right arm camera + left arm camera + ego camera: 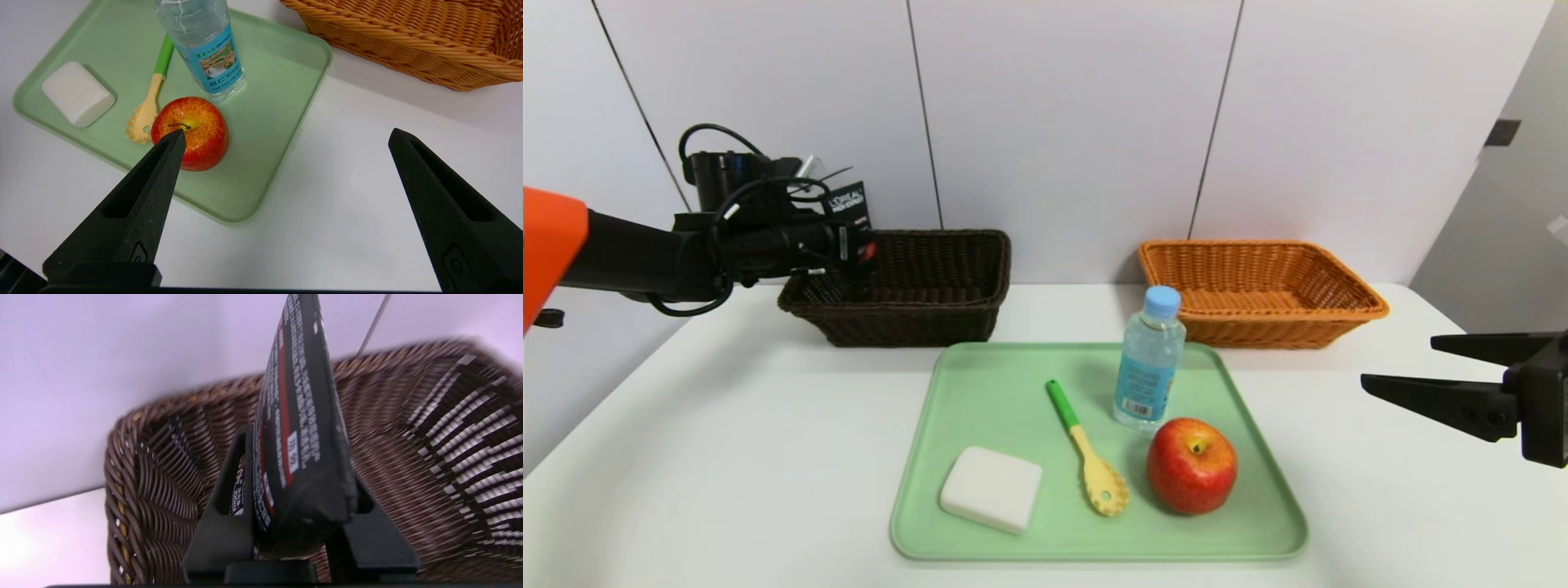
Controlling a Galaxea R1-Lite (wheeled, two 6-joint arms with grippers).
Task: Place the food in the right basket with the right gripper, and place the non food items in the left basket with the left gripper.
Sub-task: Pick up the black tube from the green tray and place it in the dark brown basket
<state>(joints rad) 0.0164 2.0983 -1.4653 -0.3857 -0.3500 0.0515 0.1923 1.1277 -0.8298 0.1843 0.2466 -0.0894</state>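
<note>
Upper left of the frame: the left gripper (pixel 300 510), jaws pinching one black L'Oreal tube (pixel 302 404) over one dark brown basket (pixel 915 314). Right edge: the right gripper (pixel 286 134), jaws spread. Upper right: one orange basket (pixel 1282 331). Lower centre: one green tray (pixel 1005 367) bearing one apple (pixel 1192 466), one bottle (pixel 1150 359), one spoon (pixel 1086 453) and one soap bar (pixel 992 490). Surface: white bench (pixel 727 457); behind, pale panelled wall (pixel 1062 122).

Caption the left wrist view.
Left gripper holding a black tube over the dark basket.
</note>
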